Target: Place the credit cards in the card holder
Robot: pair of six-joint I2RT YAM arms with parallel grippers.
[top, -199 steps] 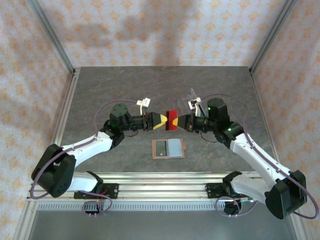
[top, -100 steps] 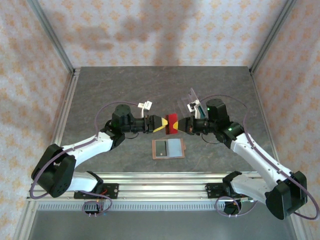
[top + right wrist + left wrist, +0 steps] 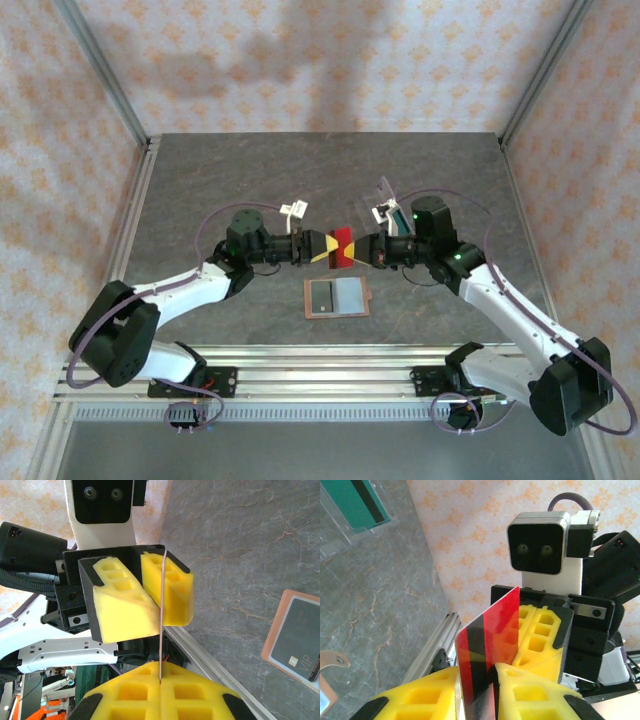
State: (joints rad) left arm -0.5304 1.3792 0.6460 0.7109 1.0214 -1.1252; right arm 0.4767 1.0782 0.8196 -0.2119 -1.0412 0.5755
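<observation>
Foam pads [image 3: 120, 607] of the right gripper clamp, and those of the left gripper [image 3: 322, 247] are closing on, one thin, glossy red card [image 3: 343, 240] in mid-air. Below it, we see the flat brown leather card holder [image 3: 307, 299] lying on the marbled table [image 3: 250, 170].

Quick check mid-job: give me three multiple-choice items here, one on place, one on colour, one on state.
1. The card holder is: A flat on the table; B held in the air; C leaning on the wall.
2. The held card is: A green; B red with a black stripe; C grey-blue.
3. The right gripper is: A open; B shut on the held card; C shut, empty.
Answers: A, it lies open on the table; B, the left wrist view shows it; B, its fingers pinch the card's edge.
</observation>
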